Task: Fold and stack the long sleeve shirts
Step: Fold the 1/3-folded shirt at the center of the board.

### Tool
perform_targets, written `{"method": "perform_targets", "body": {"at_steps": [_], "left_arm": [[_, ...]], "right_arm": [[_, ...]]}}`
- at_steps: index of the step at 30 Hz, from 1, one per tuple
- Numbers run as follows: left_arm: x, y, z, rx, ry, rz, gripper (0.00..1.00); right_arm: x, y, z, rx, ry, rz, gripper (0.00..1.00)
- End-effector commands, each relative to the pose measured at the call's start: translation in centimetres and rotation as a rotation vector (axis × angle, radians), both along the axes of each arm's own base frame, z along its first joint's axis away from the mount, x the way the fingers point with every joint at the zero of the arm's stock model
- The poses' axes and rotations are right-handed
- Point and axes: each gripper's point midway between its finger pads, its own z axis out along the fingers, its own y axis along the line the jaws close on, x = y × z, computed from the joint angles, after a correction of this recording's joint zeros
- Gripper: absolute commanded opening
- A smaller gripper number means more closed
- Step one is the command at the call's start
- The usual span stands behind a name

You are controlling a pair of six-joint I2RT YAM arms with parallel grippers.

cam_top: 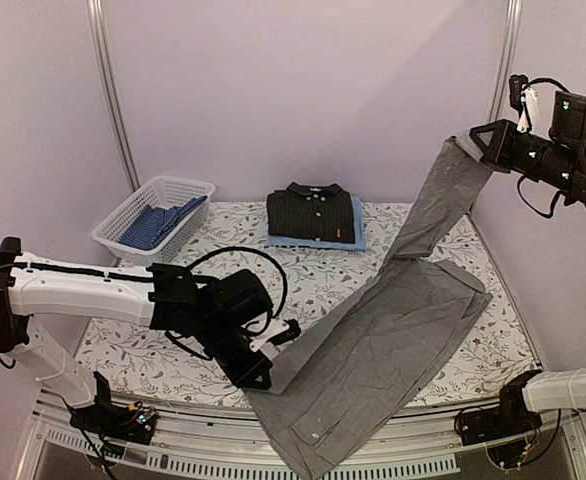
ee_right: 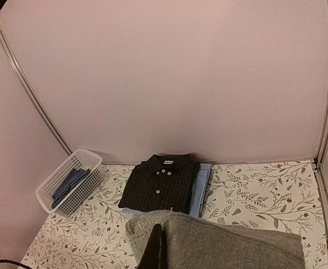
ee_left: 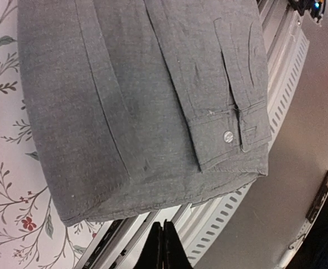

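right gripper (cam_top: 481, 143) pinched shut on grey shirt (cam_top: 393, 330), one end held high, rest draped past near edge of table (cam_top: 503, 350). left gripper (ee_left: 163, 232) shut, empty. Risk: overhang weight drags shirt off, or out of the pinch.

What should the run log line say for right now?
right end effector: shut on grey shirt, held high | left end effector: shut, empty, beside grey shirt | stack: black shirt on blue shirt

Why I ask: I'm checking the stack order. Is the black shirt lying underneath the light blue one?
No, the black shirt lies on top, with the light blue shirt peeking out from beneath its edges.
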Motion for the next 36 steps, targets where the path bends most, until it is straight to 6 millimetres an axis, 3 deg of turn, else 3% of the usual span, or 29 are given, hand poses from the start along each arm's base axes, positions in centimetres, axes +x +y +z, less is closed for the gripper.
{"method": "perform_targets", "body": {"at_steps": [1, 6, 11, 18, 25, 36], "left_arm": [[-1.8, -0.6, -0.9, -0.006, 0.022, -0.036, 0.00], [-2.5, -1.3, -1.6, 0.006, 0.027, -0.050, 0.00], [-1.8, -1.4, -2.4, 0.043, 0.009, -0.008, 0.00], [0.3, -1.8, -4.4, 0.166, -0.108, 0.081, 0.23], [1.1, -2.9, -6.2, 0.270, -0.198, 0.078, 0.36], [0.9, -2.2, -8.3, 0.365, -0.243, 0.072, 0.43]], "right_arm": [[-2.4, -0.2, -1.5, -0.026, 0.035, 0.039, 0.00], [-4.1, 0.4, -2.6, -0.053, 0.058, 0.112, 0.00], [-5.5, 0.1, -2.2, -0.080, 0.039, 0.135, 0.00], [-5.1, 0.9, -6.4, -0.107, 0.129, 0.173, 0.00], [-5.3, 1.3, -7.3, -0.093, 0.134, 0.195, 0.00], [-5.3, 1.6, -7.7, -0.072, 0.132, 0.208, 0.00]]}}
